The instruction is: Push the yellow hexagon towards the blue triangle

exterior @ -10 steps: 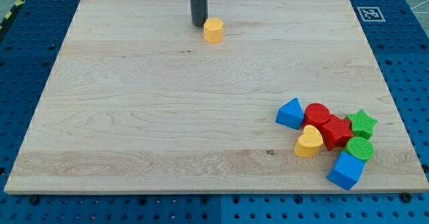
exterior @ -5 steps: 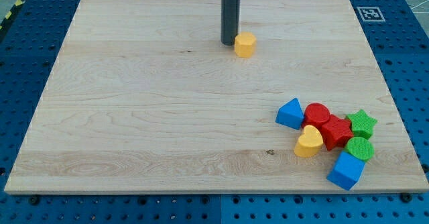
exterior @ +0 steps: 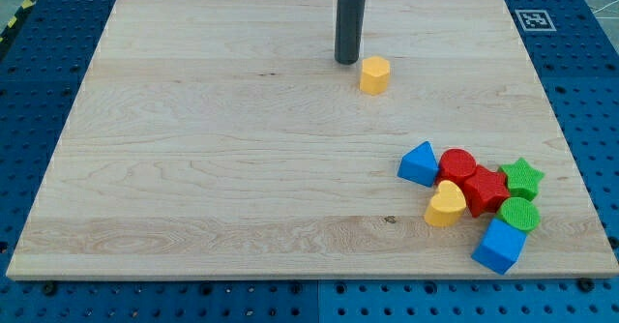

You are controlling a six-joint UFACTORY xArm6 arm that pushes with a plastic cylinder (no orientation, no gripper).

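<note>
The yellow hexagon (exterior: 374, 74) sits on the wooden board in the upper middle of the view. My tip (exterior: 346, 61) is just to its upper left, a small gap away. The blue triangle (exterior: 420, 163) lies lower right of the hexagon, at the left edge of a cluster of blocks.
The cluster at the view's lower right holds a red cylinder (exterior: 456, 163), a red star (exterior: 484, 190), a yellow heart (exterior: 445, 205), a green star (exterior: 523, 178), a green cylinder (exterior: 519, 214) and a blue cube (exterior: 500, 245). The board's right edge (exterior: 564, 149) is close to them.
My tip has moved to the right and slightly down, and the yellow hexagon has been pushed right and down ahead of it, closer to the blue triangle.
</note>
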